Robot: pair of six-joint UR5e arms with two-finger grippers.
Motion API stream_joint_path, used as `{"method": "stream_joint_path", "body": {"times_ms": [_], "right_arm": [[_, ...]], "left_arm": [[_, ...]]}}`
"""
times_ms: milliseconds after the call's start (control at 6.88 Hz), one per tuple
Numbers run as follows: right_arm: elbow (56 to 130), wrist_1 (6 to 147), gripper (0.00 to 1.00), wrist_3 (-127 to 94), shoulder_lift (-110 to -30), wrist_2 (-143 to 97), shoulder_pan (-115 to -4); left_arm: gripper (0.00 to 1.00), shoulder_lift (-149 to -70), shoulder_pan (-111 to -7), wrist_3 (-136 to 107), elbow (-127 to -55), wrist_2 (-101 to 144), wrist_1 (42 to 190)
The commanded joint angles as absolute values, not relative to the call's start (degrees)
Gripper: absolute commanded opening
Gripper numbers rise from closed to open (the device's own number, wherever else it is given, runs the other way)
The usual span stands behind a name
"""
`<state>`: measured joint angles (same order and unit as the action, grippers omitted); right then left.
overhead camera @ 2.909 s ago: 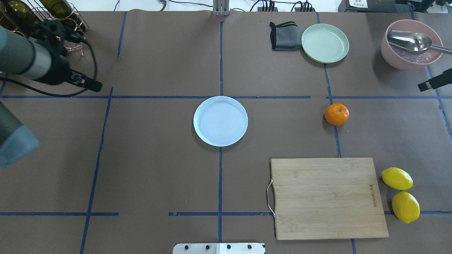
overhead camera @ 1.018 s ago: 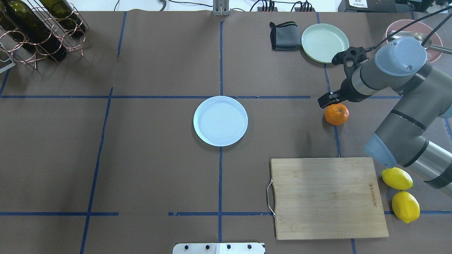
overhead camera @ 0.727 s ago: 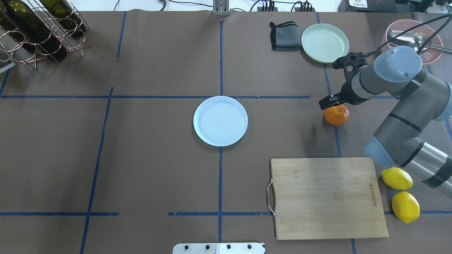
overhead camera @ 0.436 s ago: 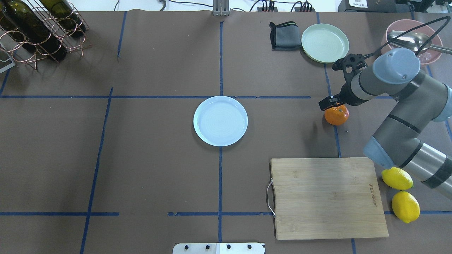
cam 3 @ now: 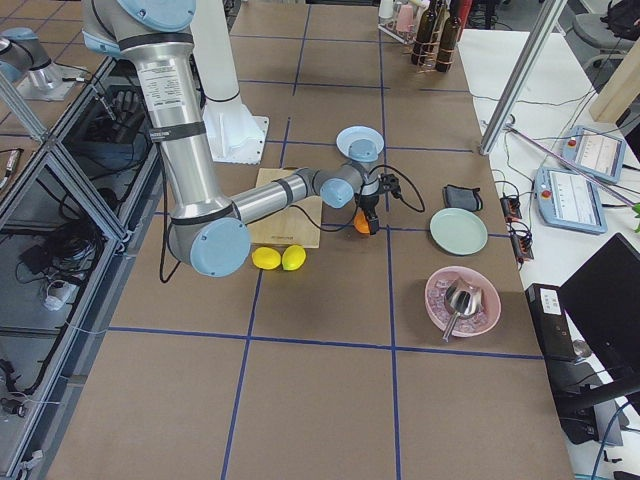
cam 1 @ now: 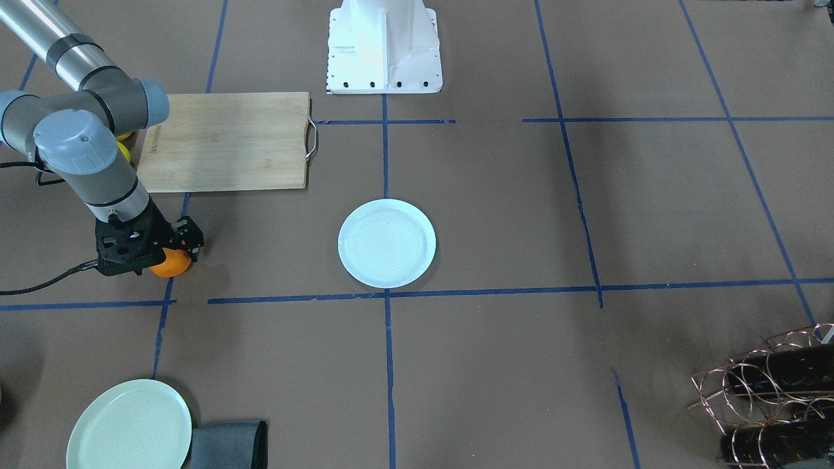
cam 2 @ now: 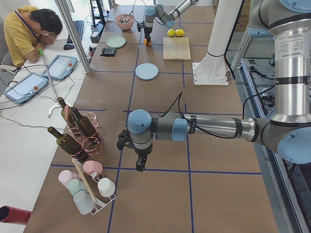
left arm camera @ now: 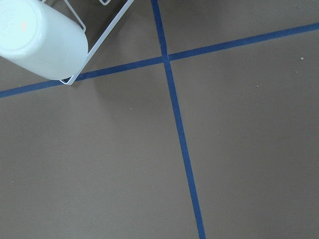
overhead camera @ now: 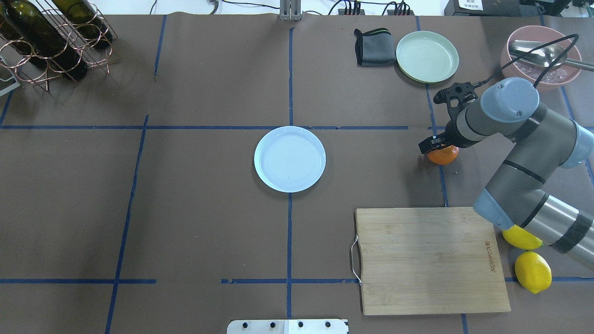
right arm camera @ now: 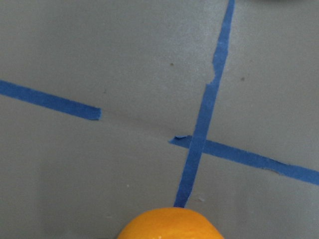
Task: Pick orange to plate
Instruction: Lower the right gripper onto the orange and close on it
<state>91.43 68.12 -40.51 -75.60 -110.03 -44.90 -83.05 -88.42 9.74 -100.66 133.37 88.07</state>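
Right gripper low over the orange.
Jaws spread, straddling the fruit. The orange sits on the table, well apart from the white plate, on its right. Left gripper hangs above the table; spread or pressed together, cannot tell.

Soft, even overhead light is falling across the table, leaving only faint, blurred shadows, one of them pooling just beside the right gripper. In the right wrist view the orange directly under that claw is blurring and glaring slightly, and the paper ahead of it is looking washed grey.
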Motion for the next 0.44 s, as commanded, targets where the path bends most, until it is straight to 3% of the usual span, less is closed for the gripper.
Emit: {"method": "stream_joint_path", "body": {"times_ms": [0,145,291], "right_arm": [[91.58,68.12,0.38,-40.61,-75.76,-110.13,-44.47],[92.37,68.29,0.09,-40.69,-74.98,-110.39,-44.3],[93.16,68.47,0.0,-42.78,-74.36,-110.13,-43.34]], "left_arm": [[1.0,-83.06,-88.42,9.76,-100.72,133.42,88.07],[1.0,-83.06,-88.42,9.76,-100.72,133.42,88.07],[1.0,-82.88,-88.42,9.76,-100.9,133.68,88.07]]}}
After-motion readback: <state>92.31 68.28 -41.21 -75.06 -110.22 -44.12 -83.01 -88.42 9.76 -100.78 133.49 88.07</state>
